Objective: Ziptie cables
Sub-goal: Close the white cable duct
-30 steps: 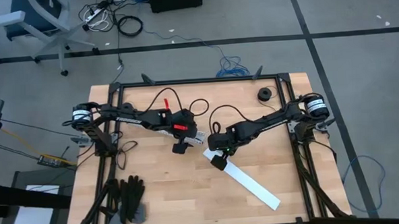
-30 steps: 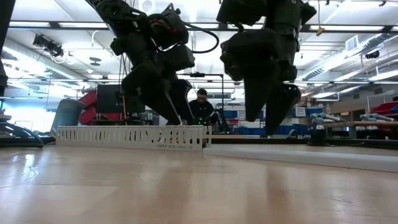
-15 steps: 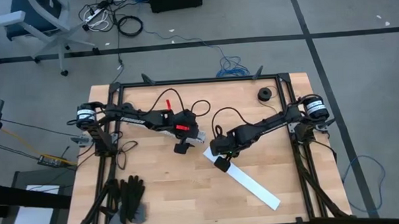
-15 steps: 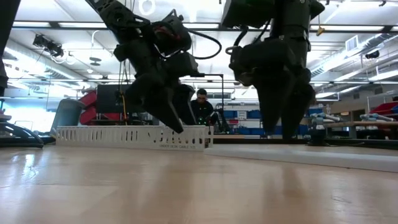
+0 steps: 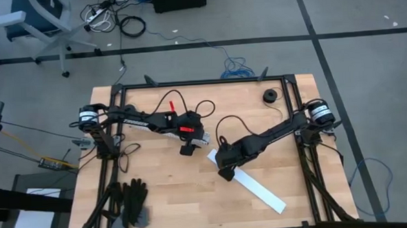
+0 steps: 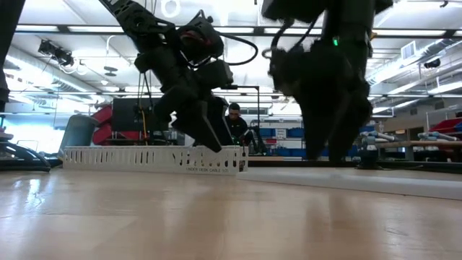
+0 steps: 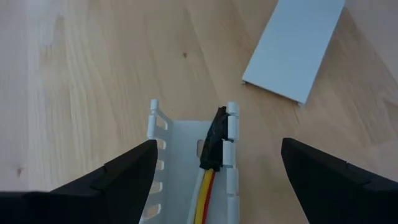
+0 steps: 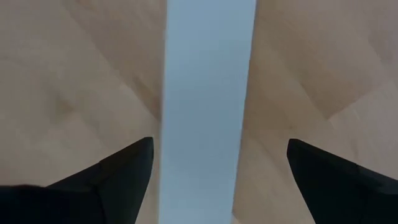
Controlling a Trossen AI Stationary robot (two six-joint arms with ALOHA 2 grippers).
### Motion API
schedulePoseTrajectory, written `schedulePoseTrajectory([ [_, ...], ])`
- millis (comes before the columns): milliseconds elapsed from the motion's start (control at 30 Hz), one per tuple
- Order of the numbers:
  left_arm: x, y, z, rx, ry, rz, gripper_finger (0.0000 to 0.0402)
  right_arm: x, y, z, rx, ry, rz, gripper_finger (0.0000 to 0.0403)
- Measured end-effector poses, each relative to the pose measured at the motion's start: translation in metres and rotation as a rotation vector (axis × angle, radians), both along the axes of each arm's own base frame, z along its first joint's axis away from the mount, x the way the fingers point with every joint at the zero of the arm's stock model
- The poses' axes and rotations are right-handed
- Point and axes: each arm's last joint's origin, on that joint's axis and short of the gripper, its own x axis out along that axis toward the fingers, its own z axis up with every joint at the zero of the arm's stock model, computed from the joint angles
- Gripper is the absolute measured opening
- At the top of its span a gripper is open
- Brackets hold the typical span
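Directly below the left gripper (image 7: 214,165), whose fingers are spread wide and hold nothing, the cables (image 7: 208,177) are seen lying inside the channel (image 7: 186,155), against one wall. Likewise, the right gripper (image 8: 208,168) is held wide open over the flat strip (image 8: 205,99), which passes between its fingers.

High view: straight down, far, whole table (image 5: 166,198) and both arms. Low view: table-top height, level across the wood toward the room; slotted channel (image 6: 151,159) close ahead. Left wrist view: near, looking down onto the channel end (image 7: 189,155) and the flat white cover (image 7: 292,46). Right wrist view: very near, directly over the cover (image 8: 205,106). Cover shared by both wrist views and the high view (image 5: 258,188).
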Motion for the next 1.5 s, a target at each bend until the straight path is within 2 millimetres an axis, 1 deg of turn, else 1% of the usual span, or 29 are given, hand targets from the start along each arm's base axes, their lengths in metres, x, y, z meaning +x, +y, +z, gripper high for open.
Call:
schedulePoseTrajectory([
  [67,0.000,0.000,0.000,-0.012,0.001,0.014,0.0321,0.001,0.004,-0.013,-0.016,0.041,0.025,0.0350],
  [200,0.000,0.000,0.000,-0.017,0.002,0.021,0.0321,0.005,0.009,-0.035,0.006,0.112,0.063,0.0350],
  [300,0.000,0.000,0.000,-0.020,0.005,0.024,0.0321,0.005,0.011,-0.041,0.003,0.136,0.069,0.0350],
  [400,0.000,0.000,0.000,-0.021,0.004,0.028,0.0321,0.004,0.010,-0.038,-0.025,0.128,0.065,0.0350],
  [533,0.000,0.000,0.000,-0.024,0.003,0.033,0.0321,-0.007,0.005,-0.022,-0.127,0.135,0.076,0.0350],
  [633,0.000,0.000,0.000,-0.027,0.004,0.036,0.0321,-0.017,-0.003,-0.014,-0.206,0.197,0.073,0.0350],
  [733,0.000,0.000,0.000,-0.027,0.004,0.036,0.0321,-0.024,-0.007,-0.009,-0.242,0.240,0.076,0.0350],
  [833,0.000,0.000,0.000,-0.029,0.004,0.039,0.0321,-0.025,-0.005,0.000,-0.259,0.184,0.070,0.0350],
  [900,0.000,0.000,0.000,-0.029,0.003,0.039,0.0321,-0.026,-0.003,0.008,-0.262,0.140,0.038,0.0350],
  [967,0.000,0.000,0.000,-0.029,0.002,0.039,0.0321,-0.027,-0.003,0.012,-0.250,0.124,-0.012,0.0350],
  [1067,0.000,0.000,0.000,-0.028,-0.004,0.039,0.0321,-0.029,-0.006,0.011,-0.225,0.149,-0.095,0.0350],
  [1167,0.000,0.000,0.000,-0.029,-0.004,0.040,0.0321,-0.028,-0.009,0.003,-0.192,0.165,-0.149,0.0350],
  [1500,0.000,0.000,0.000,-0.034,-0.003,0.045,0.0321,-0.021,-0.013,-0.015,-0.197,0.199,-0.167,0.0350],
])
